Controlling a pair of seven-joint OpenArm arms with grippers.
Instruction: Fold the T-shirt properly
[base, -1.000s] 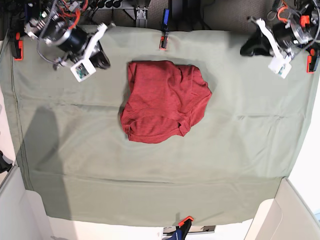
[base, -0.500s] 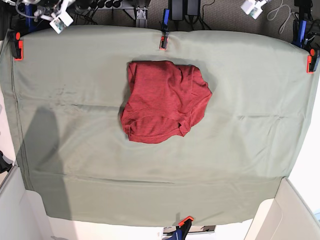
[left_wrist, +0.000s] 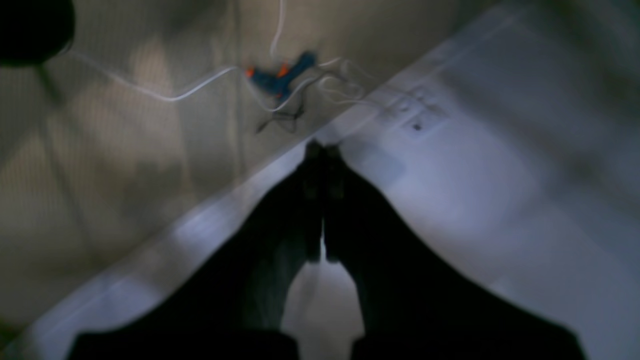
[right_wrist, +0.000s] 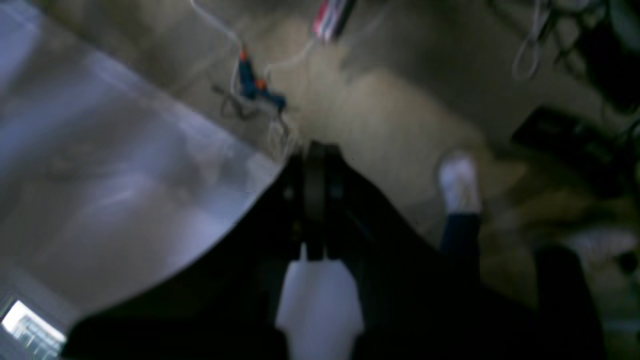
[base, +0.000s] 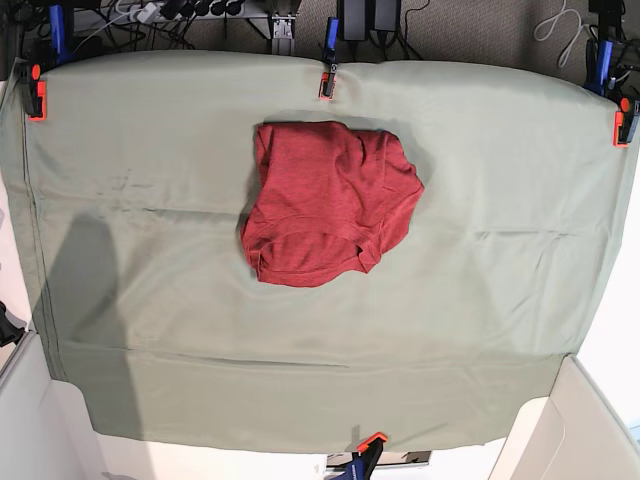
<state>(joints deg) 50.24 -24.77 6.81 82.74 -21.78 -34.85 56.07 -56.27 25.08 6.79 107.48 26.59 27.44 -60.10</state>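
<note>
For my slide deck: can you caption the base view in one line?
Folded dark red T-shirt lying alone on the clamped sage-green table cloth, both arms out of view.

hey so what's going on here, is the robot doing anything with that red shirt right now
Nothing is handling it right now. The T-shirt lies folded into a compact bundle near the middle of the green table cloth, which is clamped at its edges. Neither arm shows in the base view. The wrist views are blurred, but the left end effector and the right end effector both look shut and empty, pointing off the table toward the floor and cables. The fold looks finished or nearly so.
</note>
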